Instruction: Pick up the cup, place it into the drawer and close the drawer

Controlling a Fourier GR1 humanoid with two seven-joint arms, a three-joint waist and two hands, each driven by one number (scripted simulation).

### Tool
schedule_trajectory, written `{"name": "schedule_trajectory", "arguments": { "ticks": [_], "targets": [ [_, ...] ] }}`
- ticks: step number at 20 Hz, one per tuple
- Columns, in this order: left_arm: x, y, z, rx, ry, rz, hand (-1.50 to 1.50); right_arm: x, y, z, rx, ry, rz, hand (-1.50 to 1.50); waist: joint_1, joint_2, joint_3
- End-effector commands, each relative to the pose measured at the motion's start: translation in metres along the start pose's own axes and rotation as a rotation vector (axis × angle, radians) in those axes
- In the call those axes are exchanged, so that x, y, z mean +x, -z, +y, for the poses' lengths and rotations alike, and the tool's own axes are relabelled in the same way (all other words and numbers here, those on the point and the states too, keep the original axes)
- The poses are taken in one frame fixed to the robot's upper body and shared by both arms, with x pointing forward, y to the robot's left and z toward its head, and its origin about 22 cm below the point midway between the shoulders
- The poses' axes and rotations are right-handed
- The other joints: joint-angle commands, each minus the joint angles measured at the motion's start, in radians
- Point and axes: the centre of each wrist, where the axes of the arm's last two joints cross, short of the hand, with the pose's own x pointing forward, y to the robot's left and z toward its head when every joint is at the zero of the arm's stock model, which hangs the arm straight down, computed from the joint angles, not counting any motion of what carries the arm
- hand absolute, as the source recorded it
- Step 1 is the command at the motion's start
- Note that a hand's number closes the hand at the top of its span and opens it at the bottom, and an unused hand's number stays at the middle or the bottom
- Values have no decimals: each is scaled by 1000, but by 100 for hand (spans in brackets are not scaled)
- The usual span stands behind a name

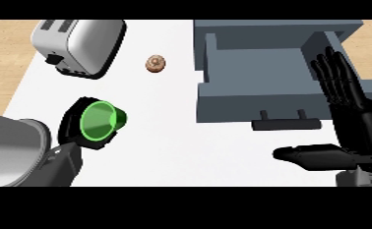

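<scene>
You are looking at a counter where nothing is showing readable text: the toaster point(78, 45), green cup point(102, 120) and grey drawer point(251, 102) are carrying no labels, brands or numbers (no signs either).

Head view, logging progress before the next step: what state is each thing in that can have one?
Drawer: pulled open, nothing visible inside.
Cup: green, tipped on its side, mouth facing the camera, held by the left hand, not yet in the drawer.
Left hand: curled round the cup.
Right hand: open, fingers straight, at the drawer's right side, holding nothing.
Toaster: slots look empty.
</scene>
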Motion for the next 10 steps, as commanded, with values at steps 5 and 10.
{"name": "schedule_trajectory", "arguments": {
  "ticks": [5, 10],
  "targets": [
    [-3, -11, 4, 107, -58, -243, 150, 1, -13, -11, -4, 4, -4, -150, -6, -2, 1],
    [-7, 17, -34, 48, -85, -343, 150, 3, -1, -7, -21, -15, 8, -150, 14, -9, 2]
  ]
}}
